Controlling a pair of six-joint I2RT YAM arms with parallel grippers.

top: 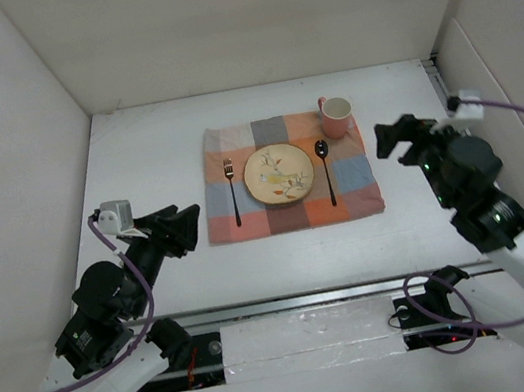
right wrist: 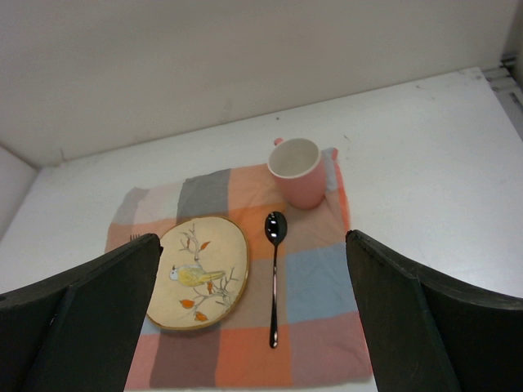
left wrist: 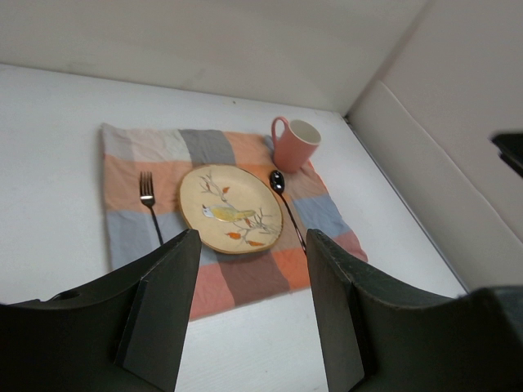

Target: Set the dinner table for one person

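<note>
Now both arms sit beside a laid place.
Left gripper (top: 187,229) and right gripper (top: 390,141) fingers spread, holding nothing; on the white dinner table (top: 132,148), a checked placemat (top: 352,185) carries plate (top: 278,174), fork (top: 232,189), spoon (top: 326,170), mug (top: 335,116).

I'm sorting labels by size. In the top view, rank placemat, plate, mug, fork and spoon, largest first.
1. placemat
2. plate
3. mug, by area covered
4. fork and spoon: about alike; both longer than the mug but far thinner.
</note>
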